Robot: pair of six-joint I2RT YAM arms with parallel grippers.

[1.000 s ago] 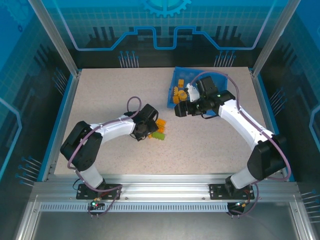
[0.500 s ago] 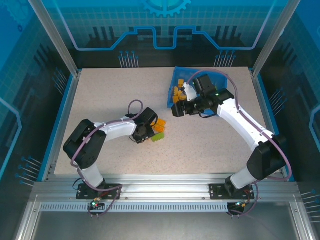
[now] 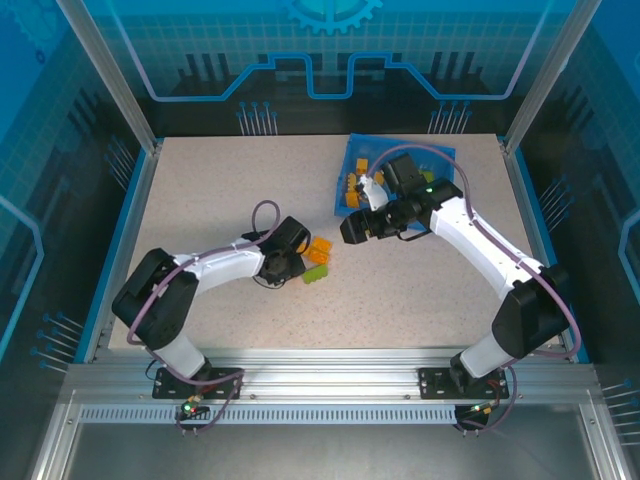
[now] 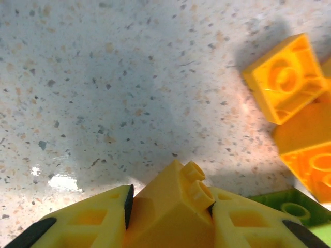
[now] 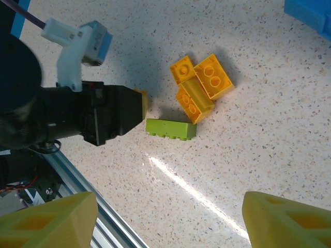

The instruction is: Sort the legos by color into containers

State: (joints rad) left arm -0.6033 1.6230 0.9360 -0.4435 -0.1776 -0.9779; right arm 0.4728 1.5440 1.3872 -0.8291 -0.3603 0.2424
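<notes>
Left gripper [image 4: 170, 209] first: it's clamped on an orange brick [image 4: 178, 191], yellow fingers [image 4: 93, 219] pressed in on both sides, the studs poking out toward the right, all of it low over the speckled table [image 4: 103, 77]. Just ahead and to the right lie three more orange bricks [image 4: 283, 77], touching one another, and a lime green brick [image 4: 292, 209] peeks in at the lower right, close by the finger. Over to the right gripper [image 5: 168, 212]: it hangs high above the table, its fingers [image 5: 49, 222] spread wide, nothing between them. Below it the green brick lies flat just off the left gripper's tip, and the loose orange ones sit bunched together just beyond. From overhead, the left arm reaches into mid-table with the loose pile right beside its tip, while the right arm bends back from the blue tray [image 3: 370, 145] at the far right. In the tray, several orange legos [image 3: 352, 185] sit along its left side; the arm covers the divider.
</notes>
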